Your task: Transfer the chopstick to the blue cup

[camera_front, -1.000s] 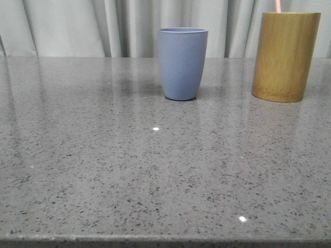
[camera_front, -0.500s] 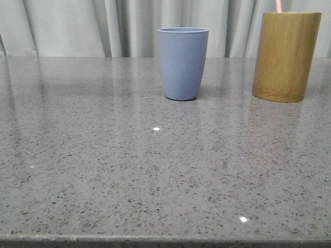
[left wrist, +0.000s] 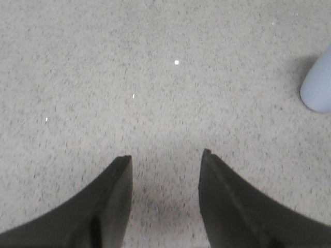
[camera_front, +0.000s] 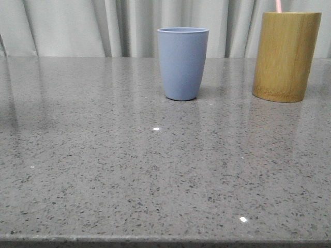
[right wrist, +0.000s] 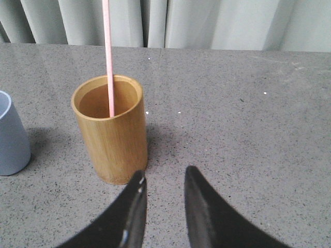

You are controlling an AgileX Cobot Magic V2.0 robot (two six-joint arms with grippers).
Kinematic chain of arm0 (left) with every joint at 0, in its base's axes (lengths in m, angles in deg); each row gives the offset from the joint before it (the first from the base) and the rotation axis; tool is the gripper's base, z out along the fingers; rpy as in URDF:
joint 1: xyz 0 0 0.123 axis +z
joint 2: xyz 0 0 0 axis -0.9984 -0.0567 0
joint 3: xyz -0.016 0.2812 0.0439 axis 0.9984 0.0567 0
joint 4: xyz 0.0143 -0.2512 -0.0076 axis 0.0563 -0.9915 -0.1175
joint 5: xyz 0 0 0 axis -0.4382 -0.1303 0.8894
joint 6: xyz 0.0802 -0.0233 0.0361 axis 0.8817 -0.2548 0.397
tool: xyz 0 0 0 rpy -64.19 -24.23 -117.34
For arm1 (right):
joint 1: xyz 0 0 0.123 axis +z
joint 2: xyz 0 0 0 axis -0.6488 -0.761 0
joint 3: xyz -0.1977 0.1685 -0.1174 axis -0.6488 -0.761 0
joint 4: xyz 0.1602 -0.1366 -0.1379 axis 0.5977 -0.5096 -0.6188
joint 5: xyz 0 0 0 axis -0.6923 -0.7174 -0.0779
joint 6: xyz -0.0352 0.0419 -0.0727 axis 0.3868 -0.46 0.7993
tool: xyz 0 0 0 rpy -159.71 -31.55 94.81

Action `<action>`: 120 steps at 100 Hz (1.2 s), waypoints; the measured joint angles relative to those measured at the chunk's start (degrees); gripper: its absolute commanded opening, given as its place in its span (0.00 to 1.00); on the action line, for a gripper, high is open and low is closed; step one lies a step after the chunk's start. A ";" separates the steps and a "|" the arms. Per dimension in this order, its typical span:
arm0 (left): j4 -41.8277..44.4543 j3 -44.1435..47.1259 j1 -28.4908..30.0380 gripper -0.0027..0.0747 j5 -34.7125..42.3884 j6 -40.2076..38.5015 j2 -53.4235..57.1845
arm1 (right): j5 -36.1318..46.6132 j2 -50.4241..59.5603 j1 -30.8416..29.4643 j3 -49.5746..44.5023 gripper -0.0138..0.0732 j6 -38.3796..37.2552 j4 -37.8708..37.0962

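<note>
Right gripper (right wrist: 162, 178): jaws apart, empty, near the bamboo cup (right wrist: 111, 132).
Left gripper (left wrist: 165, 159): jaws apart, empty above the grey table (camera_front: 103, 170).
Chopstick (right wrist: 108, 49): upright inside the bamboo cup.
Blue cup (camera_front: 182, 63): empty-looking, apart from bamboo cup.
Right wrist view: reveals the bamboo cup's interior, which the front view hides.

I count two containers on my surface (camera_front: 103, 170): one blue cup (camera_front: 182, 63) and one bamboo cylinder (camera_front: 285, 56). One chopstick (right wrist: 108, 54), pink, stands in the bamboo one. Two end effectors: the left end effector (left wrist: 165, 157) and the right end effector (right wrist: 164, 178).
</note>
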 measured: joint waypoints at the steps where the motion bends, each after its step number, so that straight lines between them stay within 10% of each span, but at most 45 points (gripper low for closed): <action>1: 0.00 0.37 0.00 0.41 -0.02 0.00 0.38 | 0.00 0.00 0.00 0.00 0.40 0.00 0.00; 28: 0.00 12.90 0.00 0.41 3.16 -0.11 14.72 | 0.00 -0.75 0.00 0.10 0.41 0.00 0.00; 50: 0.09 17.42 0.00 0.41 4.55 -0.19 21.24 | 0.00 -7.01 0.00 3.34 0.63 0.00 1.66; 120: 0.22 17.95 0.10 0.41 4.77 -0.32 21.96 | 0.89 -41.41 4.50 32.40 0.63 0.00 3.89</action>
